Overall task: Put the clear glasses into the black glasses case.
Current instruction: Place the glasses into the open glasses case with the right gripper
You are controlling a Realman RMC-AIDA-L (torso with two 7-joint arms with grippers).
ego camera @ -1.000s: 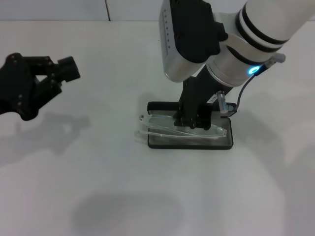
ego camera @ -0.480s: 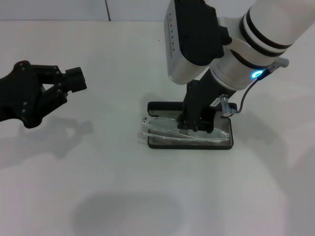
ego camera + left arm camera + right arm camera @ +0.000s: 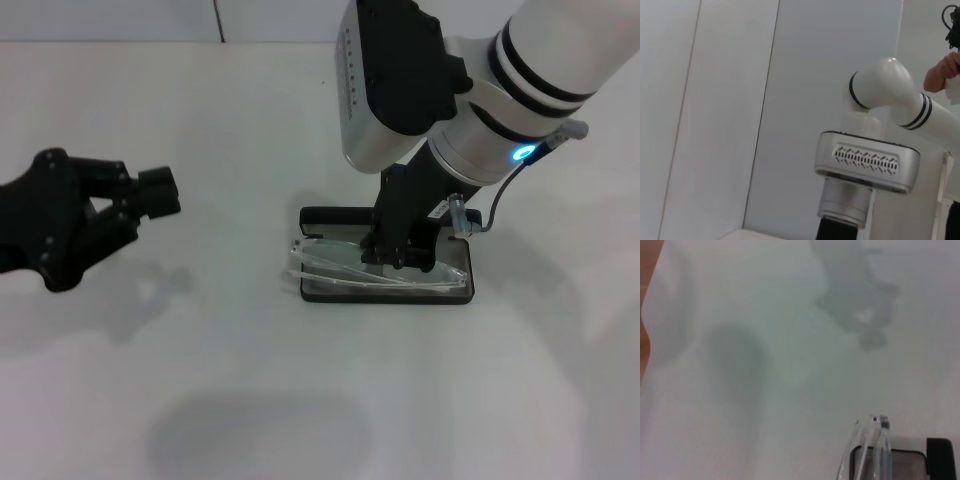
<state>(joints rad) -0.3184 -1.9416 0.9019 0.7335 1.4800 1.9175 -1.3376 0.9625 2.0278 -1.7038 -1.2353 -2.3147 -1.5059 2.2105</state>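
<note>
The black glasses case (image 3: 460,292) lies open on the white table, its lid edge (image 3: 325,215) toward the back. The clear glasses (image 3: 330,265) are held lengthwise above the case's grey lining, one end sticking out past the left rim. My right gripper (image 3: 400,255) reaches straight down over the case's middle and is shut on the clear glasses. The right wrist view shows the glasses' protruding end (image 3: 872,440) and a corner of the case (image 3: 940,455). My left gripper (image 3: 160,193) hovers far to the left of the case, shut and holding nothing.
The white table (image 3: 250,400) spreads out on all sides of the case, and its back edge meets a pale wall. The left wrist view shows the wall, my right arm (image 3: 865,160) and a person's hand.
My left gripper has drifted right and a little nearer. The right gripper and the glasses shifted slightly right over the case, then held still.
</note>
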